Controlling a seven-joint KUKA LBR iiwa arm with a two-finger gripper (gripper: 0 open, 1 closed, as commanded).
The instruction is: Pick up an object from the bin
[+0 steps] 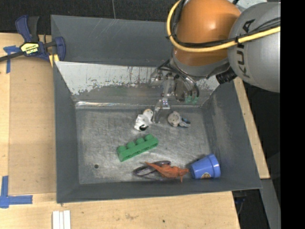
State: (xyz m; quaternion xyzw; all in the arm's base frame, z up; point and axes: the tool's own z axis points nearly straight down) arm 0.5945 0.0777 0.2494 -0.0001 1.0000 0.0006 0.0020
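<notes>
Camera view: white toy (142, 120) beside fingers (160, 112)

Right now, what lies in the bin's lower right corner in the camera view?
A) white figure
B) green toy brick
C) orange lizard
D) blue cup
D: the blue cup sits in that corner, with the orange lizard just to its left and the green toy brick nearer the middle.

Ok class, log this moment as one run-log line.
gripper: low at bin back | nearest: white toy, grey piece | orange lizard, blue cup: near front
</notes>
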